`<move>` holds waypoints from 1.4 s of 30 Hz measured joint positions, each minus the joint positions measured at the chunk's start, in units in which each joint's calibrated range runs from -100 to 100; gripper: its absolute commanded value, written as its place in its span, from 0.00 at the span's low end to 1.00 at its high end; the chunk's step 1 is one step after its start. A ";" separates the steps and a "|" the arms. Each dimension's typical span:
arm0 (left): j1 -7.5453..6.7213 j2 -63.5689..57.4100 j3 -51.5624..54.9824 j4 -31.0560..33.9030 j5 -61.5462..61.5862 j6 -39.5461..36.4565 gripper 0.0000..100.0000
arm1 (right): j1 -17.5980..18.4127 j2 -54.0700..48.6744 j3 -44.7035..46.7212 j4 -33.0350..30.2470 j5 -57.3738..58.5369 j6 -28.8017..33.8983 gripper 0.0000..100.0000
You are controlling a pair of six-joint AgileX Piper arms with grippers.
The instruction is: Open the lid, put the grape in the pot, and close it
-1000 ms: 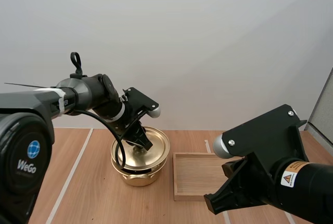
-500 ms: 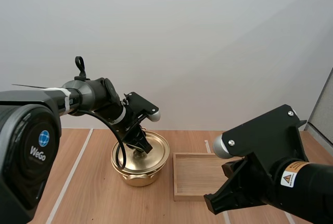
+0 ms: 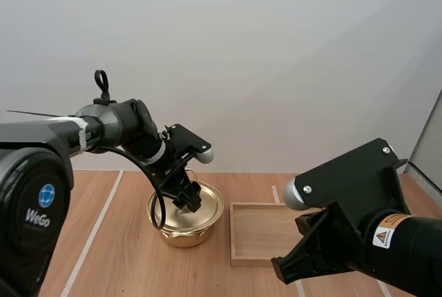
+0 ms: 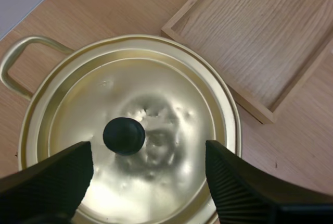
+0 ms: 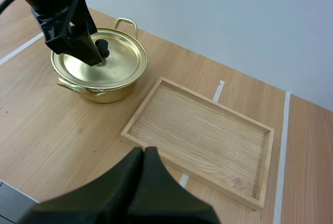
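L gripper (image 4: 147, 146) is spread wide over the lid (image 4: 171, 125). Its fingers (image 4: 57, 174) stand either side of the black knob (image 4: 124, 135) w/ a gap on both sides, nothing pinched. Knob sits nearer one finger than the other. Can't tell whether the tips touch the lid.

The lid sits flat on the gold pot (image 3: 183, 231), rim to rim all round. In the high view the pot is on the table (image 3: 117, 248), w/ the wooden tray (image 3: 233, 235) at its 3 o'clock. They sit just beside each other, apart, w/ a narrow strip of bare wood between. One pot handle (image 5: 125, 23) sticks out at 12 o'clock toward the wall, clear of everything.

Open room: bare tabletop at the pot's 9 and 6 o'clock, crossed only by a white tape line (image 3: 93, 228). Tray floor is bare, low rim all round.

R gripper (image 5: 144, 153) hangs closed, fingers together as one wedge, holding nothing. It is above the tray's near edge, at about 5 o'clock from the pot and well apart from it. L arm comes in from the pot's 10 o'clock, over its far side.
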 measured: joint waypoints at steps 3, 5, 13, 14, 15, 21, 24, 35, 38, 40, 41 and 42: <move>0.00 -2.70 0.00 0.28 0.80 -0.36 1.00 | 0.00 0.00 0.00 -0.60 -1.21 0.00 0.00; 0.00 -6.48 0.00 0.41 1.45 -0.61 1.00 | 0.00 0.00 0.00 -1.66 -3.01 0.39 0.00; 0.00 -23.90 0.00 0.50 6.80 -1.98 0.48 | 0.00 -0.06 -1.07 -4.85 -8.36 3.03 0.00; 0.00 -27.34 0.00 0.53 8.31 -2.91 0.14 | 0.00 -0.06 -1.24 -4.85 -8.62 3.03 0.00; 0.00 -28.13 0.00 0.53 8.68 -3.07 0.00 | 0.00 -0.06 -1.39 -4.85 -8.62 3.03 0.00; 0.00 -42.03 0.00 0.77 13.13 -6.14 0.00 | 0.00 -0.35 -1.38 -4.99 -8.83 4.12 0.00; 0.00 -47.35 0.00 0.77 13.13 -8.44 0.00 | 0.00 -0.35 -1.38 -5.30 -9.19 7.37 0.00; 0.00 -69.33 13.78 0.77 -3.34 -15.95 0.00 | 0.00 -10.11 4.18 -5.67 -20.29 10.37 0.00; 0.00 -76.93 20.15 0.77 -10.33 -19.80 0.00 | 0.00 -17.48 7.88 -5.78 -25.54 10.37 0.00; 0.00 -82.30 24.05 0.89 -16.56 -22.79 0.00 | 0.00 -19.83 8.63 -5.78 -26.90 10.37 0.00; 0.00 -84.43 25.64 0.89 -18.99 -24.08 0.00 | 0.00 -19.95 8.63 -5.78 -26.90 10.37 0.00; 0.00 -87.68 27.90 0.89 -24.12 -25.68 0.00 | 0.00 -20.20 8.63 -5.78 -26.90 10.37 0.00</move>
